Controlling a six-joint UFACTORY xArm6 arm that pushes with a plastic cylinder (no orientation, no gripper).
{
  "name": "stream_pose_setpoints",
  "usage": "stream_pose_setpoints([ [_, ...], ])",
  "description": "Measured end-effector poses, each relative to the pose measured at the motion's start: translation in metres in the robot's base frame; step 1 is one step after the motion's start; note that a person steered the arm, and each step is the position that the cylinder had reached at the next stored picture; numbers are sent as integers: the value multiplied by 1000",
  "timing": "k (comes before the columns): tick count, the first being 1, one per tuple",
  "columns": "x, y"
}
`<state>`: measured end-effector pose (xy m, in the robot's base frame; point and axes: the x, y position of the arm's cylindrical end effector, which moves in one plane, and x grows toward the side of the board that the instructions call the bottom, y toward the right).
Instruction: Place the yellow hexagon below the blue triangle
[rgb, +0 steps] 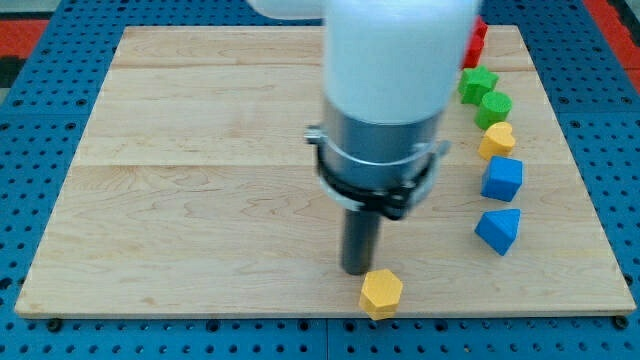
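The yellow hexagon (381, 292) lies near the board's bottom edge, right of centre. The blue triangle (499, 229) lies at the view's right, up and to the right of the hexagon. My tip (357, 270) is at the lower end of the dark rod, just left of and slightly above the hexagon, very close to it or touching it. The arm's white and grey body hides the board's upper middle.
A column of blocks runs down the view's right: a red block (476, 42) partly hidden by the arm, a green star (477, 84), a green block (496, 106), a yellow heart (497, 140), a blue cube (502, 178). The wooden board (180, 200) lies on a blue pegboard.
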<state>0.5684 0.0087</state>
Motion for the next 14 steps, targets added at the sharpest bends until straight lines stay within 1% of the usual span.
stream_pose_setpoints([
  [1,-3,-64],
  [2,16,-132],
  [3,51,-145],
  [4,51,-64],
  [5,50,-23],
  [6,50,-16],
  [7,50,35],
  [8,49,98],
  [9,47,107],
  [10,47,21],
  [11,27,24],
  [12,11,108],
  [14,5,121],
])
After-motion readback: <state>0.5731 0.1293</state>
